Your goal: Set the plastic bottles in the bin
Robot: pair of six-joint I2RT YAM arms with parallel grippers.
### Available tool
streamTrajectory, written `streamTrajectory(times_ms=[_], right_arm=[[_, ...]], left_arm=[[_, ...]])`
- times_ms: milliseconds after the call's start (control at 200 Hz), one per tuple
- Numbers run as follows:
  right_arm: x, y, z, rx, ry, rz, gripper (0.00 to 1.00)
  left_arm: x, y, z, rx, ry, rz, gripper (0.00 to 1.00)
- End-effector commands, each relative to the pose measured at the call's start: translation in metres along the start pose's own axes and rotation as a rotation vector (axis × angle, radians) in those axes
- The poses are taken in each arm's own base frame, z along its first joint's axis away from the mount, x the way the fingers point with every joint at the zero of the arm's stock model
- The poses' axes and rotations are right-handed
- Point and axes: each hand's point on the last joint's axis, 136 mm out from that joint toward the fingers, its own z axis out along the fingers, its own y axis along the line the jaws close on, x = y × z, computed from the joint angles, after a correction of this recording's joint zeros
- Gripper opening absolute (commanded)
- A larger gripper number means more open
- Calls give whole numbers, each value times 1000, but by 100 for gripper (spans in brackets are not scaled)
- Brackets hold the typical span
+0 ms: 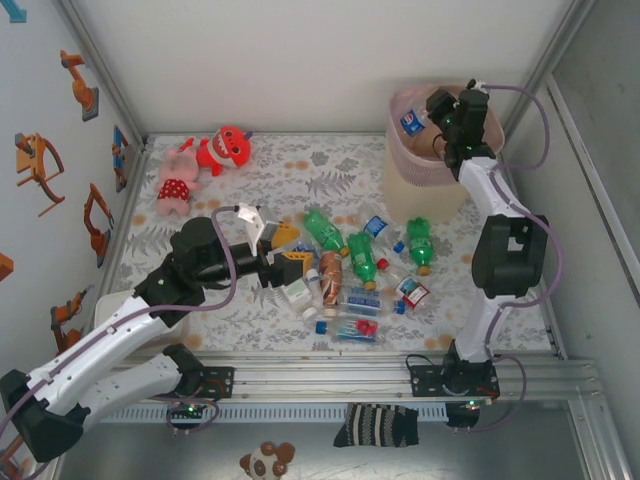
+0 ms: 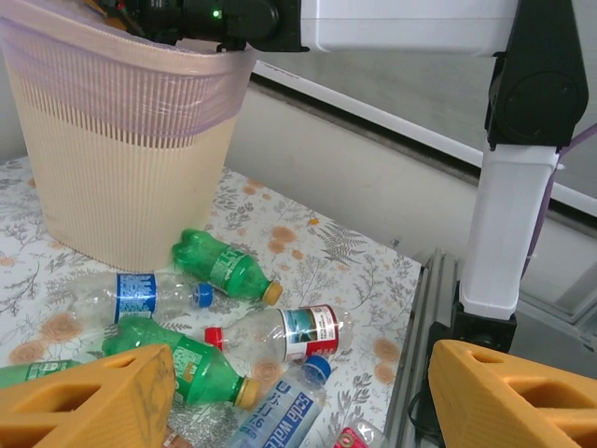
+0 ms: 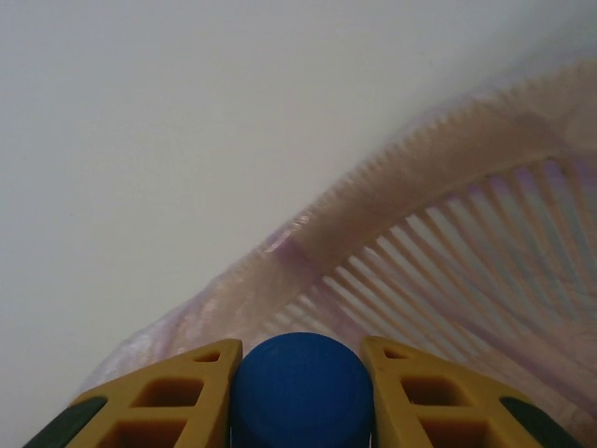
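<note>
Plastic bottles [image 1: 350, 280] lie heaped mid-table by my half-spread, empty left gripper [image 1: 290, 248]. Right wrist view: my right gripper [image 3: 300, 373] clamps a blue-capped bottle [image 3: 300, 411] over the rim of the bin [image 1: 415, 195], near the far wall [image 1: 300, 60].

- Red plush toy [image 1: 228, 148], white teeth shown – laid at the far left of the table, touching a pink plush toy [image 1: 176, 178] in a red spotted dress.
- Table cover [image 1: 300, 170], pale, printed with grey ferns and orange flowers, spread over the surface.
- Orange cartoon stickers [image 1: 38, 160], fixed down the left wall.
- Aluminium rail [image 1: 320, 375], run along the near edge.
- Dark striped knitted item [image 1: 376, 425] – set below the rail, with a brown-and-white plush [image 1: 268, 461] to its left.
</note>
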Motion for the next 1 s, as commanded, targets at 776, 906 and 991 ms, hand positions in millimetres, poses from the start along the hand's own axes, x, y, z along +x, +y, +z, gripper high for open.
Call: streamTrajectory(times_ms=[776, 906, 991], right_arm=[[-79, 44, -73, 78, -63, -268, 63], [-81, 59, -92, 31, -39, -288, 63], [-76, 67, -106, -5, -13, -292, 63]], left_arm=[[1, 46, -11, -285, 4, -94, 72], [6, 64, -12, -386, 20, -151, 73], [14, 86, -19, -522, 37, -220, 73]])
